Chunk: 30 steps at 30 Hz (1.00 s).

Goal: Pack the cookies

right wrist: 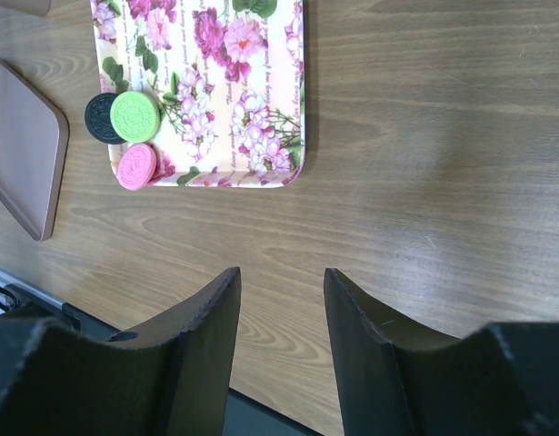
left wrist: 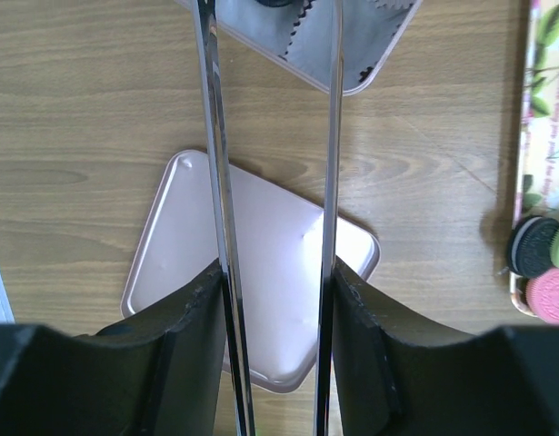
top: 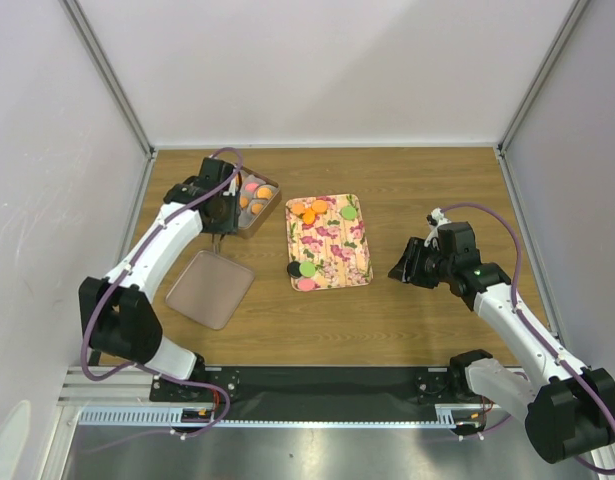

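Wooden table (top: 417, 190) under white walls, at upper left we see the left gripper (left wrist: 277, 277) clamped on thin metal tongs (left wrist: 217, 136) by a tin (top: 259, 230), pink lid (top: 209, 290) below, cookies (top: 309, 210) in the tin and on the central floral tray (top: 337, 245), right gripper (right wrist: 281, 282) released, empty, at right.

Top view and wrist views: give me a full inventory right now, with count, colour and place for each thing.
table: one, brown wood, under everything
floral tray: one, cream with pink flowers, centre
near cookies: three, black, green, pink, tray's near left corner
far cookies: one green plus an orange cluster, tray's far end
tin: one, pinkish metal, left of tray
tin cookies: orange and pink, count partly hidden, inside tin
lid: one, pinkish brown, flat, nearer than the tin
tongs: one pair, silver, reaching toward tin
left gripper: black, shut on tongs, at the tin
right gripper: black, open, empty, right of tray
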{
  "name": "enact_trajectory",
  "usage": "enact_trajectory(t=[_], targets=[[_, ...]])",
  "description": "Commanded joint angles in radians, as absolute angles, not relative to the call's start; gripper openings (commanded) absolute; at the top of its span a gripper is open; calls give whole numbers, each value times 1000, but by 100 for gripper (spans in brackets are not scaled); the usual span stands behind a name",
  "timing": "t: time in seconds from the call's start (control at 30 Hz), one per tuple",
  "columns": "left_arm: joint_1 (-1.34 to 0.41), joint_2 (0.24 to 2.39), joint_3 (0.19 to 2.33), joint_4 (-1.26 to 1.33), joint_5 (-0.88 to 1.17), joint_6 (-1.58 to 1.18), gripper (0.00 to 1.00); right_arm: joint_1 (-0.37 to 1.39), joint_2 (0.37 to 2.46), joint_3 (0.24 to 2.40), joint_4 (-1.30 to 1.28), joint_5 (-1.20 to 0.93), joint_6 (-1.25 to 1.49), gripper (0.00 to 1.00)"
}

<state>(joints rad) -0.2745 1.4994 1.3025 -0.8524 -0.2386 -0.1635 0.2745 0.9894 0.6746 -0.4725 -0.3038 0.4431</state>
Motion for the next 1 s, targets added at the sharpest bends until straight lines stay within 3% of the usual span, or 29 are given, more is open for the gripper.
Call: enact_trajectory(t=[0.0, 0.53, 0.97], targets=[[-294, 1442, 1353, -853, -227, -152, 49, 270, 989, 680, -451, -298, 433, 48], [-535, 1468, 1407, -758, -181, -241, 50, 264, 1012, 731, -485, -249, 426, 48], [-762, 1744, 1534, -431, -106, -374, 51, 261, 916, 977, -679, -57, 529, 48]])
